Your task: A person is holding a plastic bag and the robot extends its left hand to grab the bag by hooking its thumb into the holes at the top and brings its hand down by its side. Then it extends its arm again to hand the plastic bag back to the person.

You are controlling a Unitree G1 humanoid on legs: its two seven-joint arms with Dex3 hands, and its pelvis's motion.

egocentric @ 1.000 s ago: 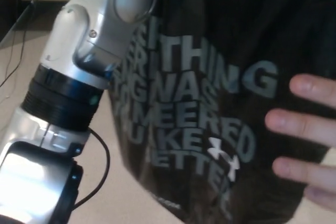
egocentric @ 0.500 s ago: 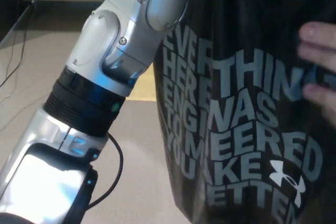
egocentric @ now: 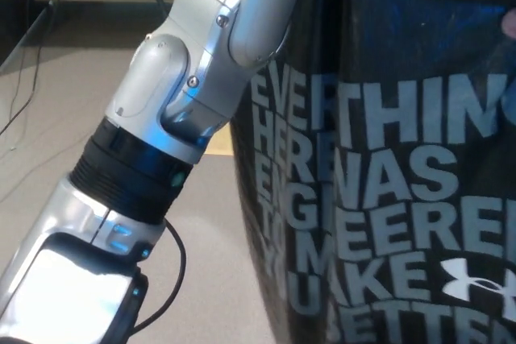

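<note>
A: Background?
B: Beige floor (egocentric: 72,102). Black bag (egocentric: 387,159) with pale lettering fills the right side.
A: Hand?
B: Only the silver left arm (egocentric: 161,151) shows beside the bag; its hand is out of frame.

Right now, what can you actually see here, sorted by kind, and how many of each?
Plastic bags: 1, the dark printed bag.
Robot arms: 1, the silver left arm; its hand is out of view.
Cables: at least 2, a black cable beside the arm and one at the far left.
Person's fingertips: 1, at the right edge.
Total: at least 5.
</note>
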